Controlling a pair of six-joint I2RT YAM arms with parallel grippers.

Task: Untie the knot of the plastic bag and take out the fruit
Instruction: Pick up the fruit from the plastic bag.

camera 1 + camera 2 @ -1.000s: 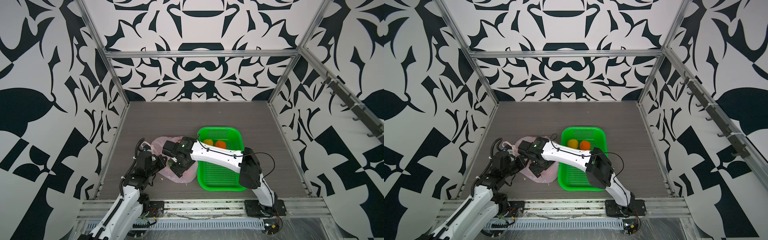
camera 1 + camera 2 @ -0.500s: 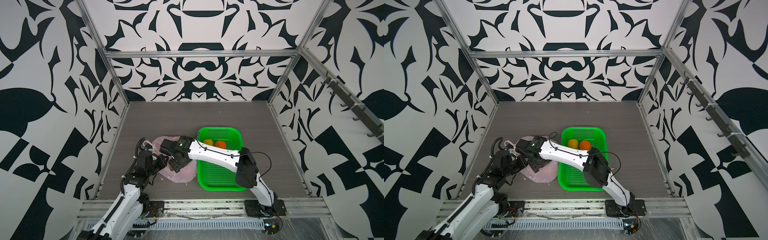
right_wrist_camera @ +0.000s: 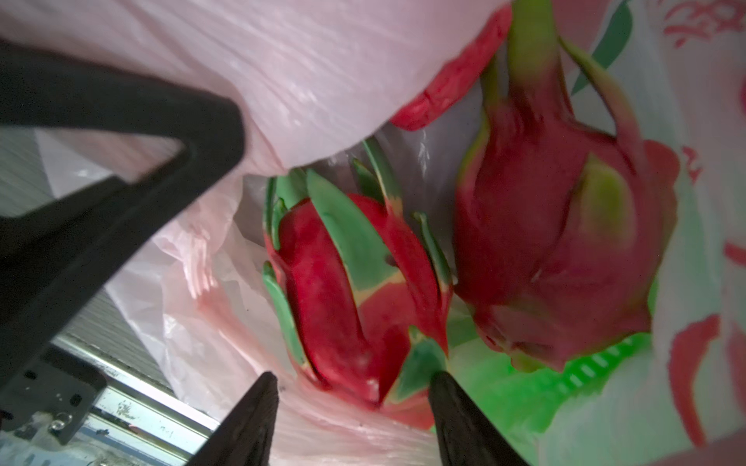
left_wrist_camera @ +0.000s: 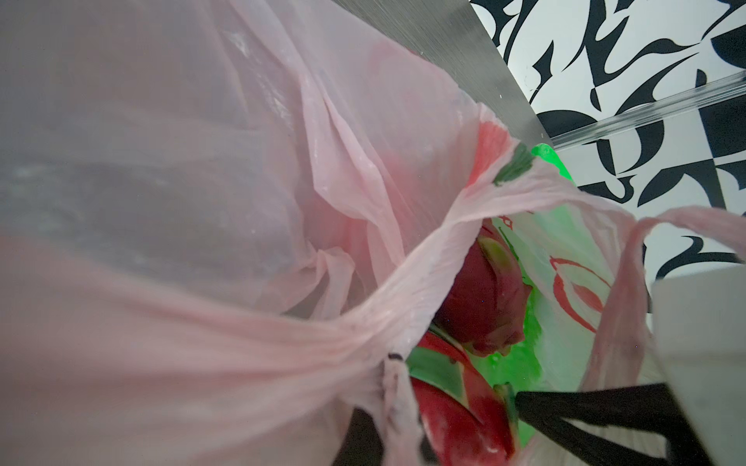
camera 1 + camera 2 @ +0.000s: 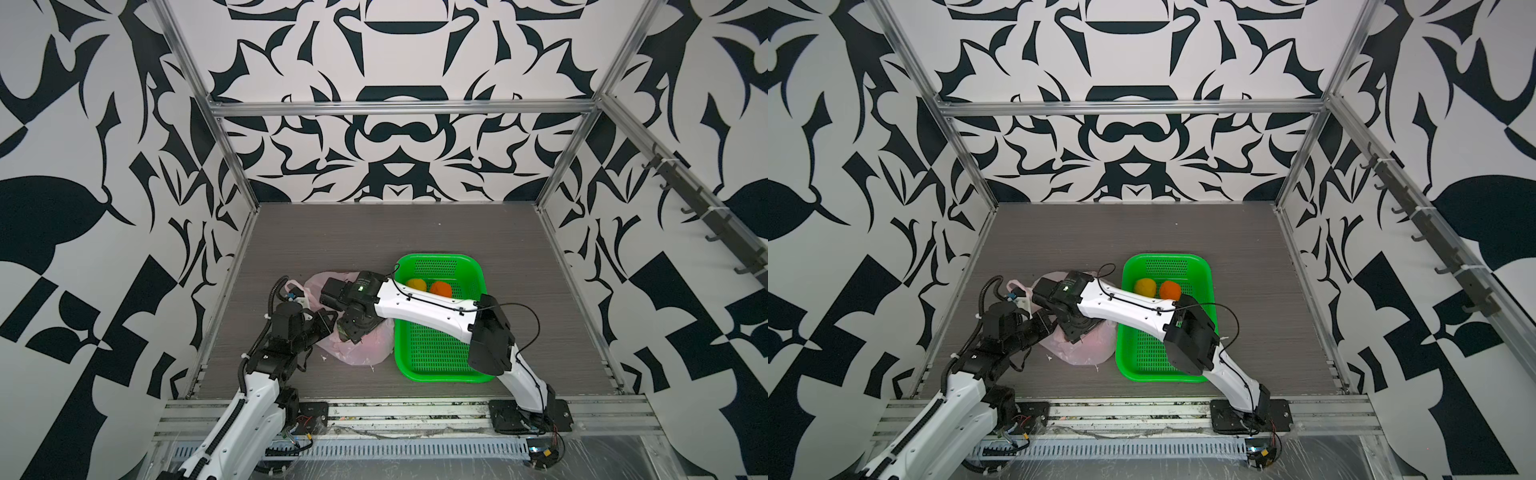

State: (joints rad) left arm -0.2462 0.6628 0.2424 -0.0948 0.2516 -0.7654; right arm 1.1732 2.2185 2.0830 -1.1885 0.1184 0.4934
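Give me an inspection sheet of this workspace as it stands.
Surface: grey wood-grain table.
Job's things: plastic bag beside green basket, mouth open; near dragon fruit and far dragon fruit inside; yellow fruit and orange fruit in basket; knot not seen.
Clutter: pale scraps by the bag.
Grippers: left gripper shut on bag rim; right gripper open, tips astride near dragon fruit's end.
Cables: black cable loops off right arm; conduit on left arm.
Surroundings: patterned walls, aluminium frame, hook rail.

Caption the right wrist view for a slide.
Right gripper, open, at one dragon fruit inside the plastic bag; second dragon fruit alongside.
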